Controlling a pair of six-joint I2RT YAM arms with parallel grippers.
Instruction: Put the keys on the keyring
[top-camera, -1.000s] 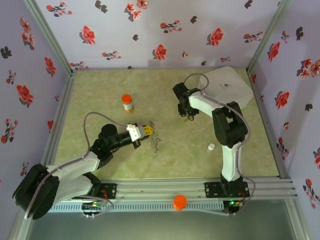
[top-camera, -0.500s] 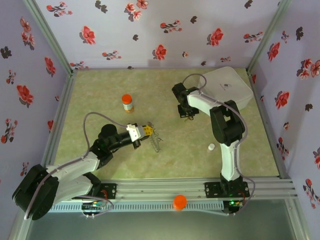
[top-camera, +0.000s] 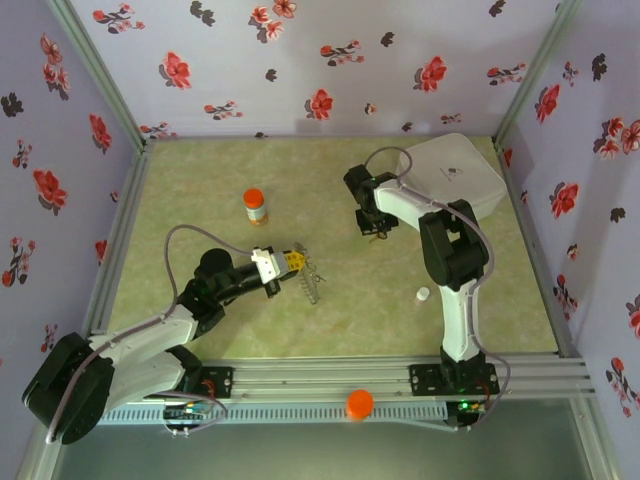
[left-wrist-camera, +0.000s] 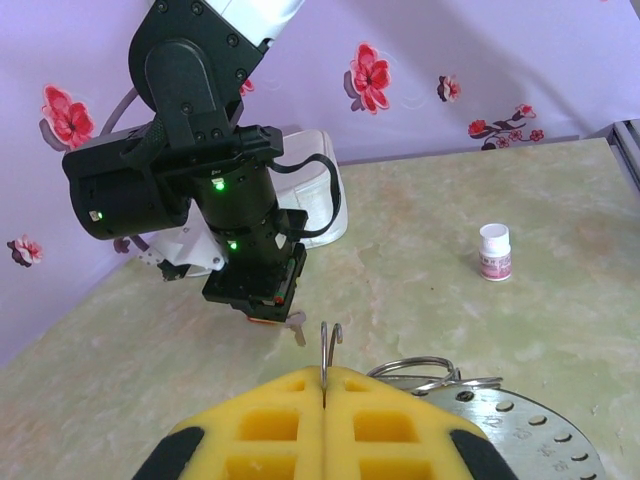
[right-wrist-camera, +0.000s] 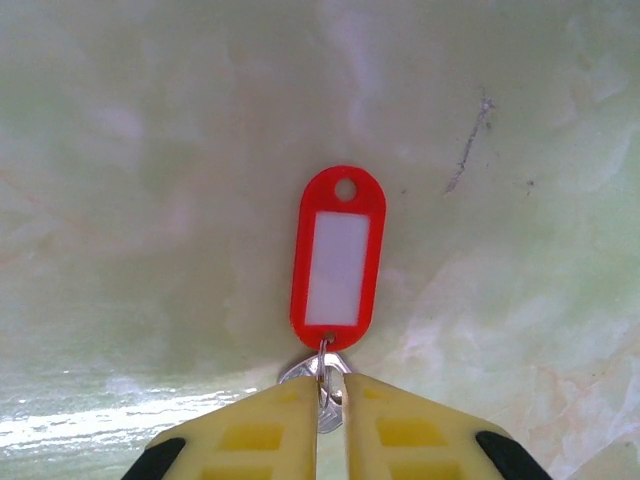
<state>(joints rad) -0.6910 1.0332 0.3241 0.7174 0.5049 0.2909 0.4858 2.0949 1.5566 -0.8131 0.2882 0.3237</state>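
Observation:
My left gripper (left-wrist-camera: 324, 375) is shut on a thin wire hook (left-wrist-camera: 330, 342) of the keyring (left-wrist-camera: 500, 420), a flat grey metal disc with wire loops lying just to its right. From above, the keyring's disc hangs from the left gripper (top-camera: 297, 260) at mid table. My right gripper (right-wrist-camera: 330, 385) points down at the table, its pads almost together around the small ring and head of a silvery key (right-wrist-camera: 296, 372). The key's red tag (right-wrist-camera: 338, 258) lies flat ahead of the pads. In the left wrist view the right gripper (left-wrist-camera: 262, 312) stands over that key (left-wrist-camera: 295, 330).
An orange-capped bottle (top-camera: 255, 205) stands at the back left. A small white bottle stands near the right arm. A white container (top-camera: 458, 172) fills the back right corner. Flowered walls close in the table on three sides.
The right gripper has edged slightly left over the key. The left gripper has stayed still.

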